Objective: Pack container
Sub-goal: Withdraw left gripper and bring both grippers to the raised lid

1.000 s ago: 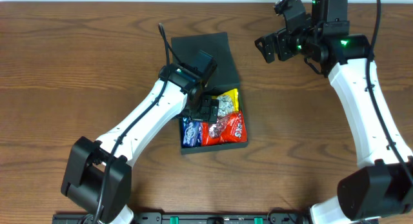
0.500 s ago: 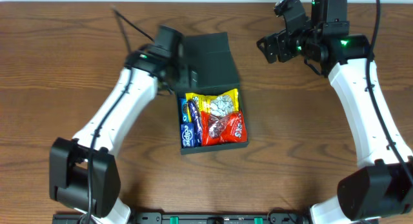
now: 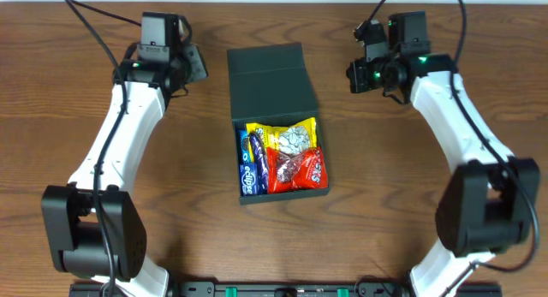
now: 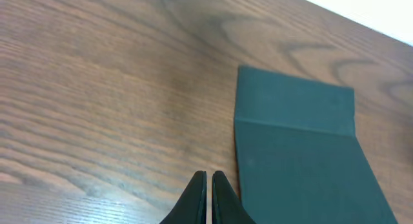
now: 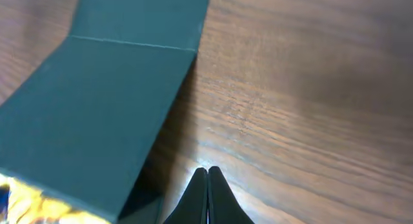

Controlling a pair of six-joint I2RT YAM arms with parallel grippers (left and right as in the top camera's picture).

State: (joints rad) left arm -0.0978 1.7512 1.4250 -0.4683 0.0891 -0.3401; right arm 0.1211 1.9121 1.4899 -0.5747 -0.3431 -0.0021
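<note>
The dark green container (image 3: 286, 194) stands mid-table with its flap lid (image 3: 270, 79) folded back flat toward the far edge. Inside lie a yellow packet (image 3: 267, 134), a silver one (image 3: 296, 139), a red one (image 3: 296, 169) and a blue one (image 3: 249, 166). My left gripper (image 3: 196, 68) hovers left of the lid, shut and empty; in the left wrist view its tips (image 4: 208, 176) sit beside the lid (image 4: 297, 146). My right gripper (image 3: 352, 76) is right of the lid, shut and empty, its tips (image 5: 207, 170) over bare wood near the lid (image 5: 110, 101).
Brown wooden tabletop (image 3: 411, 211) runs all around the box. Its far edge (image 3: 274, 1) meets a white wall just behind both arms. Black cables trail from both wrists.
My left arm has lifted out of the box and swung to the back left. Both grippers have gone from open to shut. The right gripper has shifted slightly down and toward the lid.
</note>
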